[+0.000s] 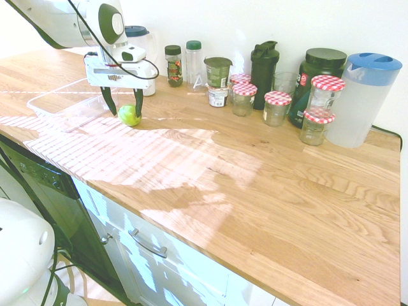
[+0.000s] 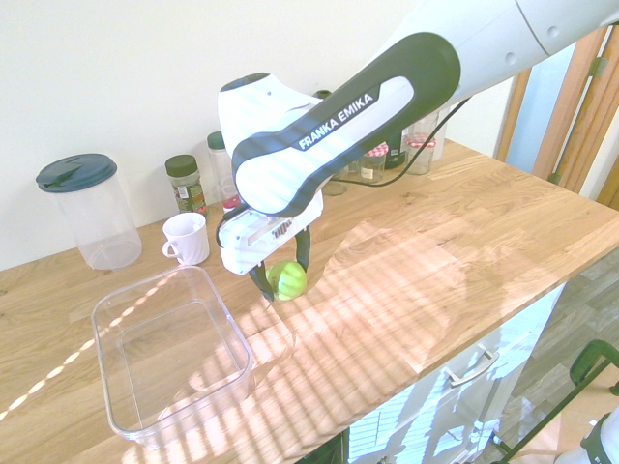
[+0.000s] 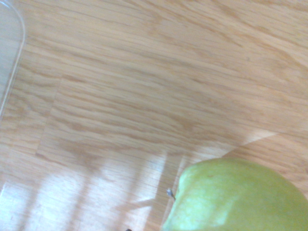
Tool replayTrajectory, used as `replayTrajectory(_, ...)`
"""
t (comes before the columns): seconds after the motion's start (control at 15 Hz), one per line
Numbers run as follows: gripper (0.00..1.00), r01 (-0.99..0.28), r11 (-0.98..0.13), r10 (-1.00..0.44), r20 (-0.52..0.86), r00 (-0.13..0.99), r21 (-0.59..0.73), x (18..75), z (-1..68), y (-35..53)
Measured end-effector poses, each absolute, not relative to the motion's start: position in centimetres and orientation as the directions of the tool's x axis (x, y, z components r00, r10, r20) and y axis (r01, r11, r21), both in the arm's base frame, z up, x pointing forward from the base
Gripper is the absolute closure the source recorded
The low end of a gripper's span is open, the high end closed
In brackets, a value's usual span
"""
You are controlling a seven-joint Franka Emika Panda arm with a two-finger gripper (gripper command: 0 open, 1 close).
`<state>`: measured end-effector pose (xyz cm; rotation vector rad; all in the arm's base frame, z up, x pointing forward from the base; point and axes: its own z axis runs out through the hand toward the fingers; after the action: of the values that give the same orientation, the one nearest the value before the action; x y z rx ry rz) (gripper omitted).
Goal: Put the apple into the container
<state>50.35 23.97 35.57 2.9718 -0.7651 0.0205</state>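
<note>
gripper [image 1: 123, 103]: fingers spread, straddling the apple [image 1: 129, 115] | apple: on the countertop [image 1: 268, 185], just beside the container [image 2: 164, 358]

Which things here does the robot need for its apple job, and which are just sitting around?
Needed: the apple, the container, the gripper with its fingers on either side of the apple.

Sitting around: white mug, checked-lid jars, blue-lidded pitcher, black shaker bottle.

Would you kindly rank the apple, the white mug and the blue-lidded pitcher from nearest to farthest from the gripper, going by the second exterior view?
1. Apple, between the gripper's jaws.
2. White mug, behind the gripper, toward the wall.
3. Blue-lidded pitcher, beyond the mug, against the wall.
</note>
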Motion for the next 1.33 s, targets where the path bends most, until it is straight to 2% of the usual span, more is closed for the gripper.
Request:
replayTrajectory(0.67, 1.00, -0.496, -0.865, -0.495, 0.043, 0.868, 0.073, 50.9, 34.0, 23.6)
replayTrajectory(0.87, 1.00, -0.511, -0.859, -0.508, 0.065, 0.859, 0.032, 51.3, 36.6, 23.9)
replayTrajectory(1.13, 1.00, -0.421, -0.905, -0.425, 0.107, 0.899, -0.059, 48.9, 45.9, 32.3)
replayTrajectory(1.33, 1.00, -0.362, -0.929, -0.368, 0.090, 0.926, -0.077, 46.2, 45.6, 40.0)
